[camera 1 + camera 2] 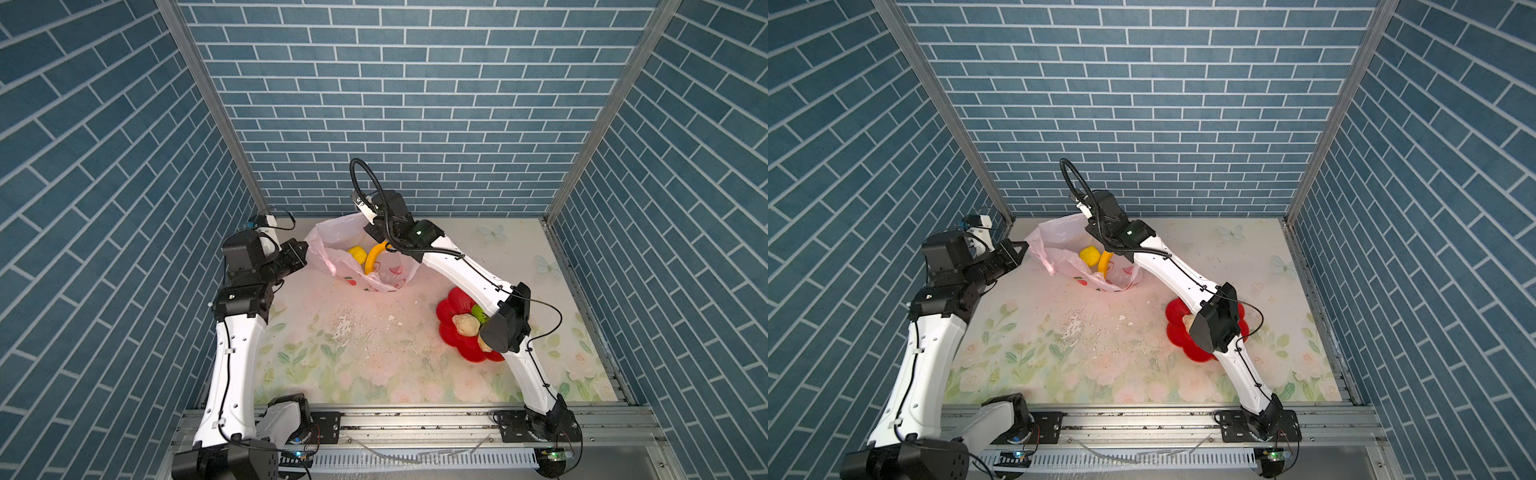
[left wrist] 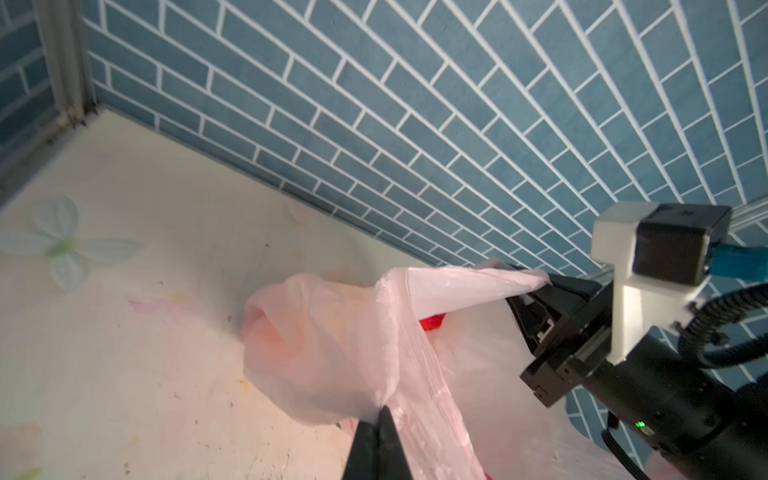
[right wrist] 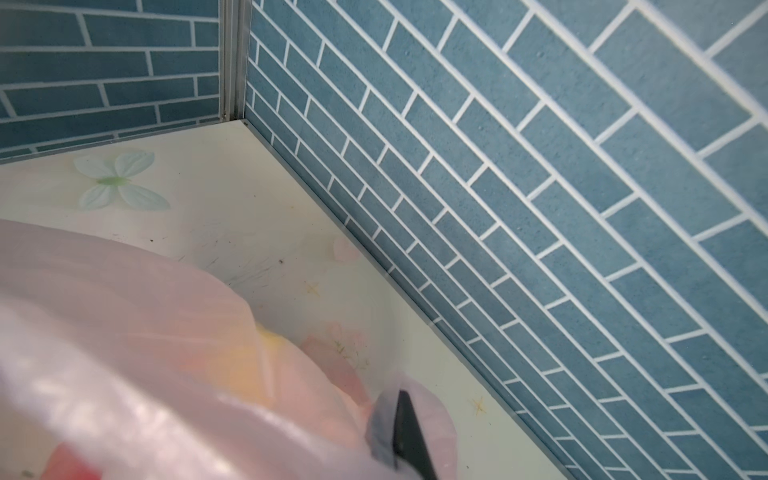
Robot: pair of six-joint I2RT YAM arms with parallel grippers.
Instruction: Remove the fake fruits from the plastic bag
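Pink film of the plastic bag (image 1: 332, 239) sits at the far middle of my table (image 1: 374, 353), its mouth stretched open. My left gripper (image 2: 376, 415) pinches one rim and my right gripper (image 2: 540, 286) the other. The lemon (image 1: 356, 252) and banana (image 1: 372, 258) lie inside. A cream ball (image 1: 467, 324) and green ball (image 1: 478, 312) rest on the red plate (image 1: 451, 305). Red-and-white fruit pictures (image 1: 351, 281) are printed on the film.

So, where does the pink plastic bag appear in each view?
In a top view: pink plastic bag, back of table, left of centre.
In a top view: the bag, same spot.
Left wrist: bag stretched between two pairs of jaws.
Right wrist: bag close up, draped over its jaws.
Shared landmark: blue brick wall.
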